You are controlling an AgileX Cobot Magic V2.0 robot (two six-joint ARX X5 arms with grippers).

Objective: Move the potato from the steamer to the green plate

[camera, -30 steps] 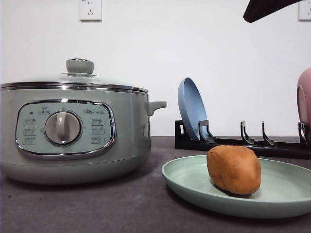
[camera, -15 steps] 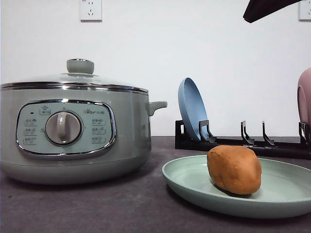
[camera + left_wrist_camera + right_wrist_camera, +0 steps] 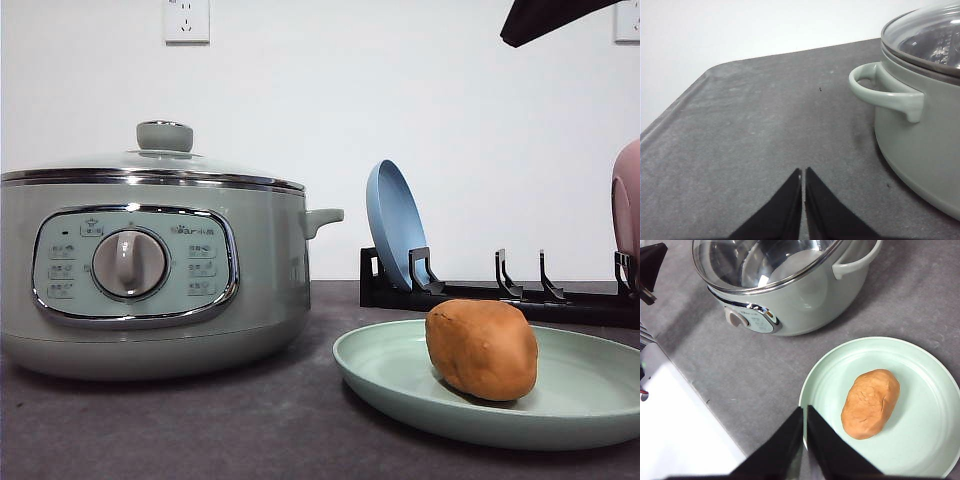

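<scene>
1. The potato lies on its side on the green plate, a little off the plate's middle; from above, in the right wrist view, it sits well inside the rim.
2. The plate rests flat on the grey table, to the right of the steamer and apart from it.
3. The steamer stands upright with its glass lid on, green knob on top, dial facing front, and a small handle sticking out towards the plate.
4. The right gripper hangs above the near edge of the plate; its two dark fingers are pressed together with nothing between them, clear of the potato.
5. The left gripper hovers over bare table just beside the steamer's other handle; its fingers are likewise closed tight and hold nothing.
6. Behind the plate a black rack runs along the wall, with a blue plate standing on edge in it and a pink one at the far right.
7. A wall socket sits above the steamer.
8. A dark part of the arm juts in at the upper right of the front view.
</scene>
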